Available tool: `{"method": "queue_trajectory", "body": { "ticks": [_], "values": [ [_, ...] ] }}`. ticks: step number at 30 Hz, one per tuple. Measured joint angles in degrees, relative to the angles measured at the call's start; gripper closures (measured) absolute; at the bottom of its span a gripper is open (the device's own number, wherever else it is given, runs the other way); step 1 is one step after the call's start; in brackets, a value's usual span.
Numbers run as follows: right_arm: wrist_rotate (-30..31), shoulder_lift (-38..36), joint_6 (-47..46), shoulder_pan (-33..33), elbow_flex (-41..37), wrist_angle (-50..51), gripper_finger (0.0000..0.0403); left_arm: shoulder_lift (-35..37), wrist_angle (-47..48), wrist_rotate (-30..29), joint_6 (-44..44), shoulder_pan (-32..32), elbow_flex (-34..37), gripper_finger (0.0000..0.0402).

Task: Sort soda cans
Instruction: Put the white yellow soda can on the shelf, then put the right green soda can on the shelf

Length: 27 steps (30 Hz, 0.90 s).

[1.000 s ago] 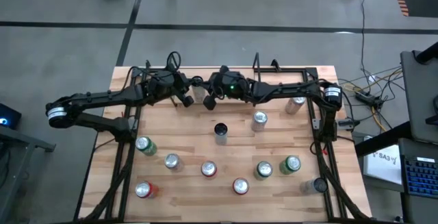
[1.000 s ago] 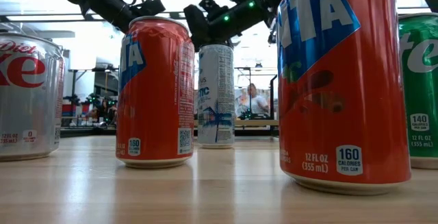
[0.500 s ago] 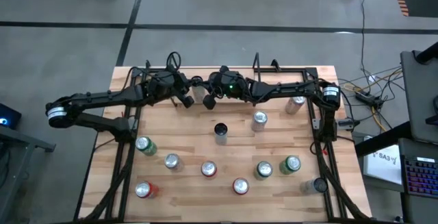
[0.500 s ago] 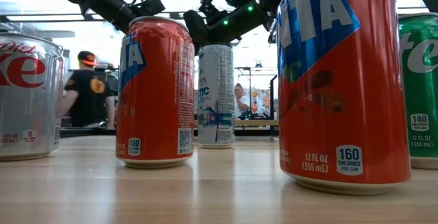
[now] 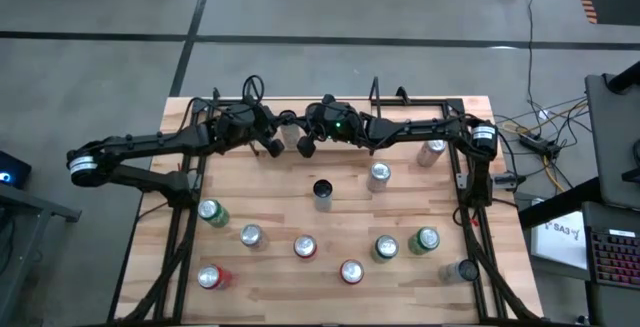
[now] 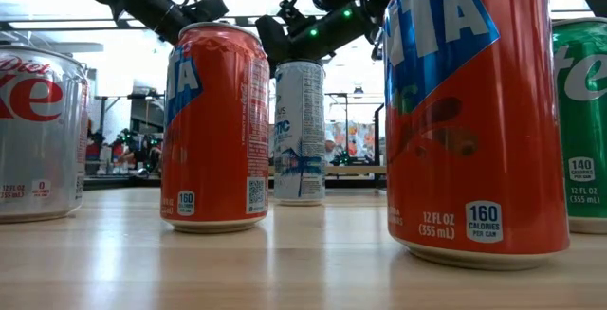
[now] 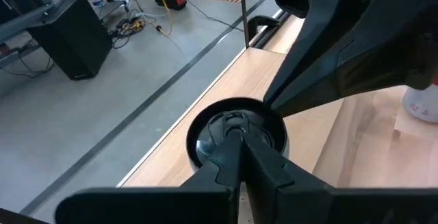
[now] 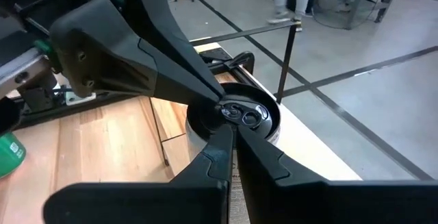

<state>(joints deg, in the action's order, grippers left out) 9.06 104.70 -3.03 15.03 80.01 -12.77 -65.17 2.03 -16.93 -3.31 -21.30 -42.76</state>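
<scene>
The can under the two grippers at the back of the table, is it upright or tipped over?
Upright: both wrist views look down on the can's round top, tab visible.

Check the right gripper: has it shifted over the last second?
No. In the high view the right gripper sits shut in the same spot beside the left gripper, just behind the black can.

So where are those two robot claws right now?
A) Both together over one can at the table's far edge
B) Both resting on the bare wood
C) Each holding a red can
A: the left gripper and right gripper meet, shut, above one can.
</scene>
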Motion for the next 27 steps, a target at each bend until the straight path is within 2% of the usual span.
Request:
{"method": "queue_trajectory", "body": {
  "ticks": [7, 11, 15, 20, 27],
  "values": [
    [0.02, -1.46, -0.71, -0.18, -0.04, 1.11, 0.039, 0.04, 3.28, 0.0, -0.07, 0.39, -3.54, 0.0401],
    [0.03, -4.13, -0.88, -1.07, -0.04, 2.78, 0.039, 0.23, 7.63, 0.0, -0.09, 0.79, -6.51, 0.0401],
    [-0.07, -7.48, -0.16, -2.74, -0.04, 6.42, 0.039, 1.48, 7.6, 0.0, -0.24, 2.91, -7.63, 0.0401],
    [-0.07, -12.2, 1.4, -5.62, -0.04, 10.5, 0.039, 4.41, 5.13, -0.01, -0.37, 8.17, -7.57, 0.0401],
    [-0.08, -18.36, 3.57, -10.97, -0.15, 19.74, 0.039, 7.03, -0.32, 0.0, 1.14, 20.3, -6.32, 0.0401]
  ]
}}
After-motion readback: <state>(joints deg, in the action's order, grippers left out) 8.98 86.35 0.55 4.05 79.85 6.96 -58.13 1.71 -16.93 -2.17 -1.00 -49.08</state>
